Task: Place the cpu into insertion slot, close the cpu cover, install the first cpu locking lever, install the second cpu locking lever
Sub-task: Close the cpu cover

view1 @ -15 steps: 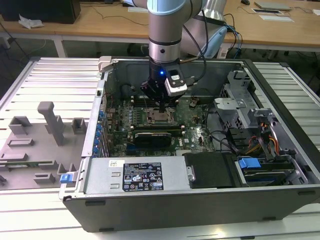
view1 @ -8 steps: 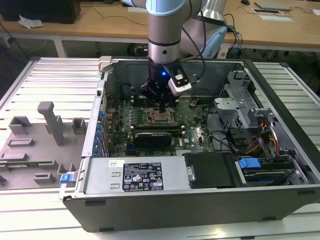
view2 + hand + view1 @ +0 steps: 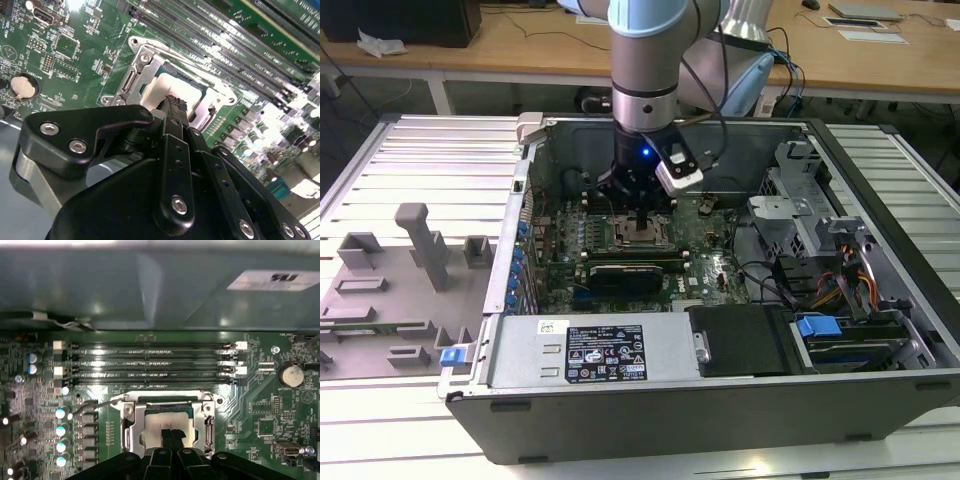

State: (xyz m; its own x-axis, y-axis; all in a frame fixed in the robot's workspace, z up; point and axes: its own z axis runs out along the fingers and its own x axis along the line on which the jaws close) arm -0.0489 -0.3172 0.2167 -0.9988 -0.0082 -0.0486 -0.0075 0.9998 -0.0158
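In the exterior view my gripper reaches down into the open computer case, right over the insertion slot on the green motherboard. In both wrist views the cpu lies flat in the insertion slot, its pale metal top showing. The cpu cover, a silver frame, lies around it. My gripper is shut, with its black fingertips pressed together at the middle of the cpu. Whether they touch it I cannot tell. A thin wire locking lever sticks out beside the socket.
Long black memory slots run beside the socket, and a row of capacitors stands on its other side. A grey power supply box fills the near side of the case. Drive bays and cables sit at the exterior view's right.
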